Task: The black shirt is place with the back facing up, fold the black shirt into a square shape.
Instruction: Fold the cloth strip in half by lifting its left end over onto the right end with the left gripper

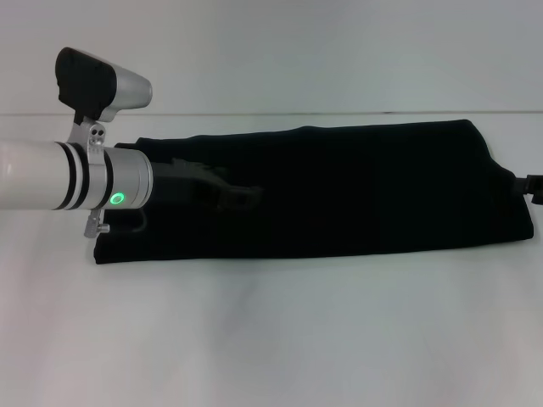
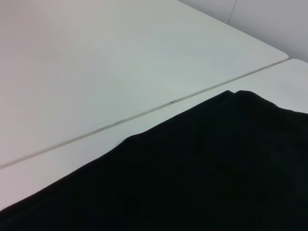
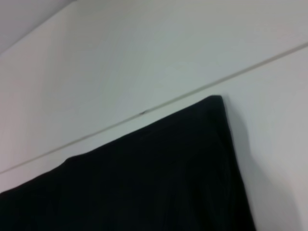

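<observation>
The left end effector point(image 1: 242, 197) reaches in over the left part of the black shirt point(image 1: 365, 186), its dark fingers lost against the dark cloth, so I cannot tell whether they are spread, pressed together or pinching fabric. The right end effector point(image 1: 534, 188) shows only as a small dark piece at the shirt's right end, just beside that short edge, and its state cannot be told either. The shirt itself lies on the white table point(image 1: 271, 339) as a long, narrow band, already doubled lengthwise by the look of it, so the remaining job is probably to bring its ends together into a square. The main risk is an uneven grasp: if one end effector takes only the top layer, or the two lift at different heights, the layers could slide apart and the fold would come out skewed. Dragging the cloth instead of lifting it could also bunch it. The shirt's far long edge runs close along the seam in the table point(image 2: 144, 113), with a slight hump near the middle, while its near long edge lies fairly straight. Nearer than the shirt the table is bare and broad, giving ample room; beyond the seam there is more open surface.
</observation>
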`<state>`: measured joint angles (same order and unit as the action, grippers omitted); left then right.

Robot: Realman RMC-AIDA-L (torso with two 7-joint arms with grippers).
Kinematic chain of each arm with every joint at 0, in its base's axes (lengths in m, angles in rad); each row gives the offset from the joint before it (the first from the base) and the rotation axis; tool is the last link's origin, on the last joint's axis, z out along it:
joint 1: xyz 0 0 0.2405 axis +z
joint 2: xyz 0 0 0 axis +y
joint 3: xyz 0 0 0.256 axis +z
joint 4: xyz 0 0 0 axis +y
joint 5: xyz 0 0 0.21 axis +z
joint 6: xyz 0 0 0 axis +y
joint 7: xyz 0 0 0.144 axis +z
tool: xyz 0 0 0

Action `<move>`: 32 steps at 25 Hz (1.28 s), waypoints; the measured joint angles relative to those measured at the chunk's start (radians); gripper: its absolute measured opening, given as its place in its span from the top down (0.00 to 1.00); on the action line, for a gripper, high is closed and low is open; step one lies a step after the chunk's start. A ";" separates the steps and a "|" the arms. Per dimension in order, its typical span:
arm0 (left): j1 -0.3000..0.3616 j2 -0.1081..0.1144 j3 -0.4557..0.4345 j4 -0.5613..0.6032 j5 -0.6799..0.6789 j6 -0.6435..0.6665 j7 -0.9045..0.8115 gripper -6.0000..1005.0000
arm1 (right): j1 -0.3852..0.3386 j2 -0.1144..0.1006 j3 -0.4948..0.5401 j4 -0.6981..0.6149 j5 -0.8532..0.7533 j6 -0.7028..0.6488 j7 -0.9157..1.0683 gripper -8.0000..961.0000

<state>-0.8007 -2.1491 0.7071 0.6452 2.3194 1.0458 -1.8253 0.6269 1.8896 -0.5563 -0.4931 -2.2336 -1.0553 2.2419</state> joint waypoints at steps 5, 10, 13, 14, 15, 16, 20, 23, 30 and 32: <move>0.000 0.000 0.000 0.000 0.000 0.000 0.000 0.23 | 0.000 0.004 -0.025 0.005 0.000 0.011 0.010 0.49; 0.000 0.002 0.000 0.000 0.001 0.000 0.000 0.23 | -0.003 0.007 -0.025 0.005 0.000 0.026 0.011 0.59; 0.000 0.002 0.000 0.000 0.002 0.001 0.000 0.23 | -0.006 0.006 -0.025 0.005 0.000 0.036 0.011 0.63; 0.000 0.002 0.000 0.000 0.003 0.001 0.000 0.23 | -0.007 0.006 -0.025 0.006 0.000 0.041 0.011 0.64; 0.000 0.002 0.000 0.000 0.003 0.002 0.000 0.23 | -0.008 0.006 -0.025 0.007 0.000 0.043 0.011 0.65; 0.000 0.002 0.000 0.000 0.003 0.002 0.000 0.23 | -0.008 0.006 -0.025 0.010 0.000 0.046 0.011 0.66; 0.000 0.002 0.000 0.000 0.005 0.002 -0.001 0.23 | -0.004 0.006 -0.025 0.027 0.000 0.053 0.006 0.69; -0.001 0.002 0.000 0.001 0.005 0.002 -0.001 0.23 | -0.003 0.009 -0.025 0.029 0.000 0.055 0.005 0.71; -0.002 0.003 0.000 0.001 0.005 0.002 -0.002 0.23 | -0.005 0.013 -0.025 0.027 0.000 0.071 0.001 0.75; -0.001 0.004 0.000 0.001 0.005 0.002 -0.002 0.23 | -0.008 0.013 -0.024 0.026 0.000 0.073 -0.007 0.76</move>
<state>-0.8021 -2.1453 0.7071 0.6458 2.3242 1.0477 -1.8269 0.6192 1.9030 -0.5805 -0.4676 -2.2334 -0.9828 2.2354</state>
